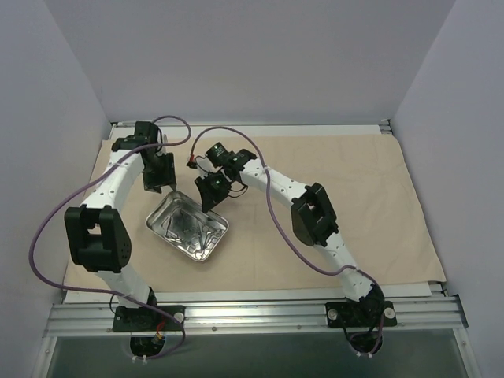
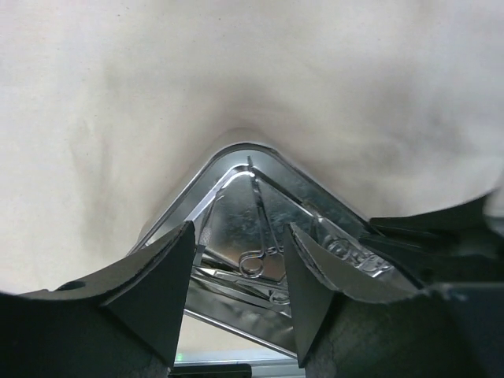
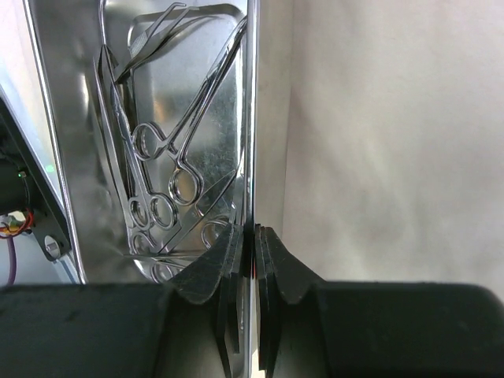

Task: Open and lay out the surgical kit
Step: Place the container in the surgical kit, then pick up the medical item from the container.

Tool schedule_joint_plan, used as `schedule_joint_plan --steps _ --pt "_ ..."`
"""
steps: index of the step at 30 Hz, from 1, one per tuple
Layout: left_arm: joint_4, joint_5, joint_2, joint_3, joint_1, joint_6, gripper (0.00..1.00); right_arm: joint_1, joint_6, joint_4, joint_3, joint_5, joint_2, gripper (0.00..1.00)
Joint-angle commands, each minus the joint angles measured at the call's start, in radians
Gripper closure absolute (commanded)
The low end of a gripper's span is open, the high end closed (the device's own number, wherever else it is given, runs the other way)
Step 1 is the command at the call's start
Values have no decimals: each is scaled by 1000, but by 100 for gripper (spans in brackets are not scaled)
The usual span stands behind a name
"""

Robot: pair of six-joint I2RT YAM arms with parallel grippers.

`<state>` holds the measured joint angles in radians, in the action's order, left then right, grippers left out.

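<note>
While the right gripper (image 3: 253, 232) pinches the rim of the steel tray (image 1: 168, 211), the left gripper (image 2: 238, 236) hangs over its corner, jaws apart; instruments (image 3: 169, 157) piled inside.

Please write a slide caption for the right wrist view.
Right gripper shut on the rim of the steel tray; instruments inside, beige cloth beside.

Instruments (image 1: 193, 228) too small to count from above, near end of tray (image 2: 309, 189) — clear of left gripper (image 2: 238, 236)

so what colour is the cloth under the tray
Plain beige cloth, no pattern; shows best in the top view.
</note>
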<state>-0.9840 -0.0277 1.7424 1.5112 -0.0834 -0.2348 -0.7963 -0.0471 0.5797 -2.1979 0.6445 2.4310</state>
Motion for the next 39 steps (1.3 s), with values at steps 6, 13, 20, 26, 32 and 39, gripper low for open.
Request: schedule_joint_plan --steps 6,13,20,26,32,39 --pt "-25 11 -133 -40 4 -29 42 -23 -17 17 -23 27 -30 90" --pt "-25 0 -167 -138 4 -26 44 -26 -23 29 -23 -15 -26 71" --pt "-12 -14 -195 -203 4 -29 47 -12 -57 -30 27 -42 -84 50" --pt "-19 9 -196 -252 4 -49 52 64 -118 -58 47 -101 -196 48" --pt "-24 18 -155 -282 5 -84 55 108 -134 -75 147 -150 -321 48" --pt "5 46 -90 -293 20 -106 55 112 -160 -126 320 -164 -412 48"
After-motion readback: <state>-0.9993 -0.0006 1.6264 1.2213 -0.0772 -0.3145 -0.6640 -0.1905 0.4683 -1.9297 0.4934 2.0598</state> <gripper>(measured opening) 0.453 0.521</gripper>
